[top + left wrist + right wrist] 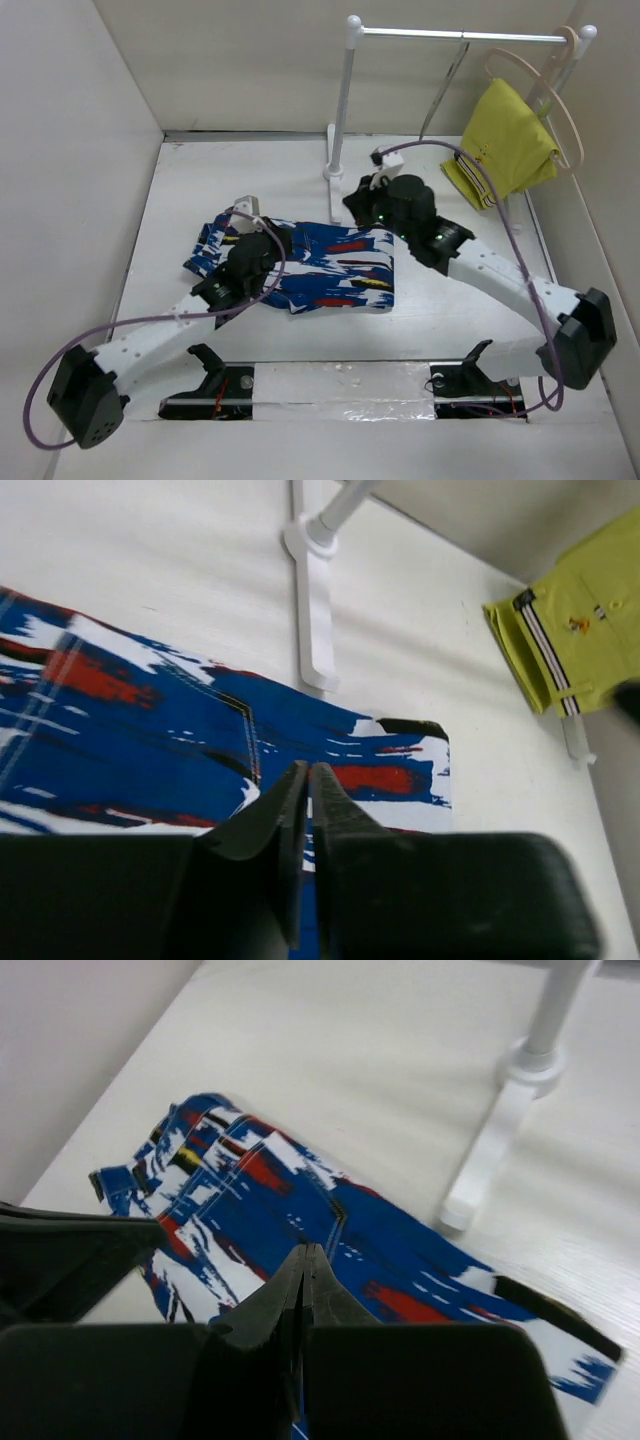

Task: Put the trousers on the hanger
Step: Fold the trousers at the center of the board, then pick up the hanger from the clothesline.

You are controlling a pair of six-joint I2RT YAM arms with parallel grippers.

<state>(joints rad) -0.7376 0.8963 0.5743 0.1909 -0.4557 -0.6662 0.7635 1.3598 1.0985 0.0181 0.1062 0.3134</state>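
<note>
The trousers [335, 265], in a blue-and-white print with red, black and yellow streaks, lie folded flat on the white table. They also show in the left wrist view [150, 730] and the right wrist view [250, 1200]. The thin grey wire hanger [445, 90] hangs from the white-posted rail at the back. My left gripper [278, 242] is shut and empty, over the trousers' left half; its tips [307, 770] hover above the print. My right gripper [357, 208] is shut and empty at the trousers' far right edge, with its tips [305, 1250] above the fabric.
The rail's post and flat foot [335, 165] stand just behind the trousers, close to my right gripper. A yellow garment [508, 140] hangs on a pale beige hanger [560, 90] at the back right. Walls close in the left and right sides.
</note>
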